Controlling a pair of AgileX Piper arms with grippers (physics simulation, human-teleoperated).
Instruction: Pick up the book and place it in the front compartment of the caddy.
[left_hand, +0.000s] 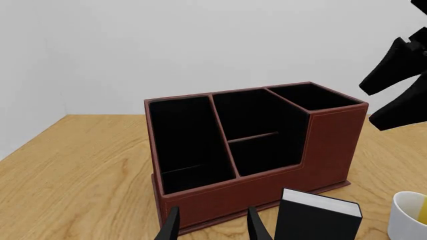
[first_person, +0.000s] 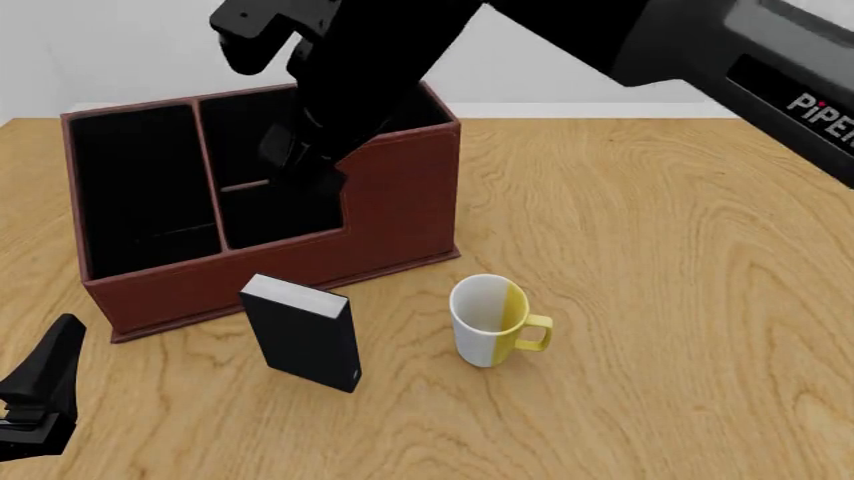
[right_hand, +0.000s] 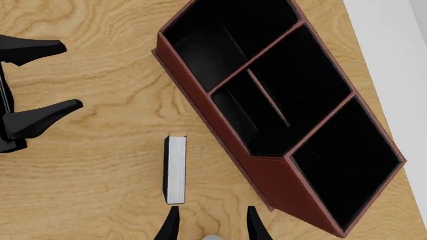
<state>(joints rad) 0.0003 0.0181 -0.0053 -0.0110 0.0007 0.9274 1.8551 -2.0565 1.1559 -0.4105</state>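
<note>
The black book (first_person: 302, 337) with white page edges stands upright on the table, just in front of the reddish-brown caddy (first_person: 400, 200). It also shows in the left wrist view (left_hand: 313, 220) and from above in the right wrist view (right_hand: 175, 170). My left gripper (first_person: 40, 400) is open and empty, low near the table's front left, apart from the book. My right gripper (first_person: 304, 165) is open and empty, high above the caddy's stepped wall. The caddy's compartments (right_hand: 267, 105) are black-lined and hold nothing I can see.
A white and yellow mug (first_person: 491, 322) stands right of the book, handle to the right; its rim shows in the left wrist view (left_hand: 410, 212). The right arm (first_person: 641, 40) crosses the upper part of the front view and hides part of the caddy's back.
</note>
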